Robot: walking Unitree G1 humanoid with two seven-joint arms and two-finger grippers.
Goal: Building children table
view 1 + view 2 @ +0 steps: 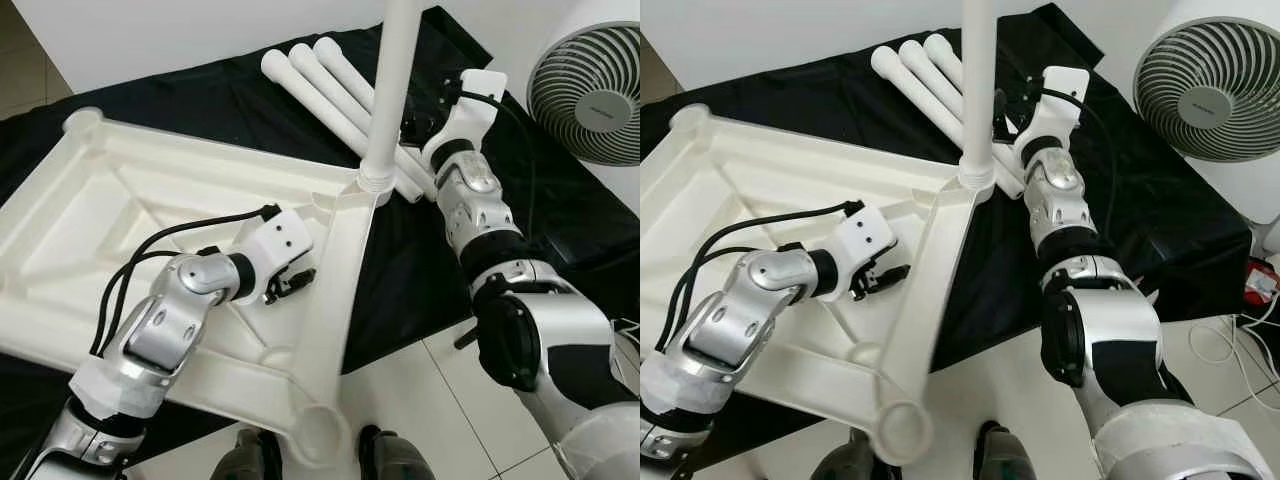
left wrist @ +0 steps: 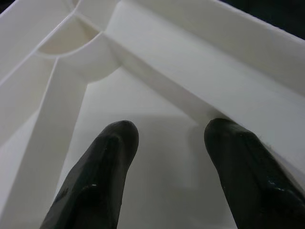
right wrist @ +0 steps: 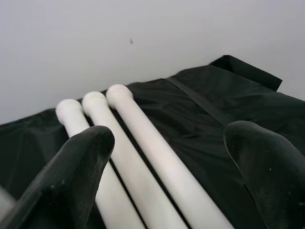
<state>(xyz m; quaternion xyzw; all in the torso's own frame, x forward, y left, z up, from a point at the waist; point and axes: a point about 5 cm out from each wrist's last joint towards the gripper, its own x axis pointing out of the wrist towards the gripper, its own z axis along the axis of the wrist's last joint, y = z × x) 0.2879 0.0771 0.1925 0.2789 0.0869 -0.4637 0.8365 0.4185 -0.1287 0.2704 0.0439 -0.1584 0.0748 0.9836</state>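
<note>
Tabletop (image 1: 150,200), white and upside down on a black cloth (image 1: 420,250) spread over a table, with one leg (image 1: 395,90) standing upright in its corner socket at 1 o'clock. Three spare legs (image 1: 320,85) lie side by side on the cloth, just beyond that corner toward 12 o'clock. To do the next step well, take one spare leg near its middle and keep it vertical over a free socket. Right hand (image 3: 171,157) hovers over the spare legs, fingers wide apart, holding nothing. Left hand (image 2: 167,157), also open and empty, hangs just above the tabletop's ribbed underside near a rib.
</note>
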